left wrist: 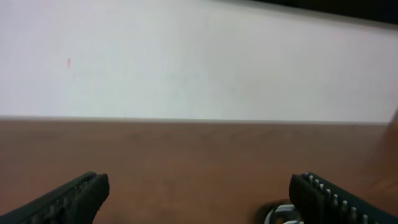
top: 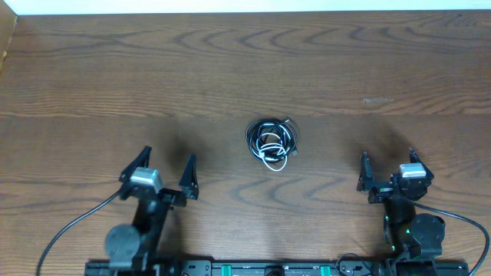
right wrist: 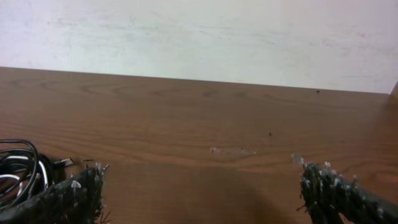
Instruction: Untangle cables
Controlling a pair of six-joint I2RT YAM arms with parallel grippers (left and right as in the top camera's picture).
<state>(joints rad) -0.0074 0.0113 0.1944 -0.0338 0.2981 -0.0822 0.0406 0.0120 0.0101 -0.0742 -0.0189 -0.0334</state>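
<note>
Cables [top: 271, 142]: one coiled tangle, black with white, on table [top: 230, 61]. Position: ahead-right of left gripper [top: 169, 156], ahead-left of right gripper [top: 388, 156], between them, touching neither. Both grippers: jaws spread wide, empty.

I see a dark wood-grain table [top: 92, 77] filling my overhead view, a white wall [top: 245, 6] along its twelve o'clock edge, and a pale scuff [top: 377, 100] toward two o'clock from centre.

One cable tangle [top: 259, 132], one white cable [top: 270, 152], one left hand [top: 169, 156], one right hand [top: 388, 155].
</note>
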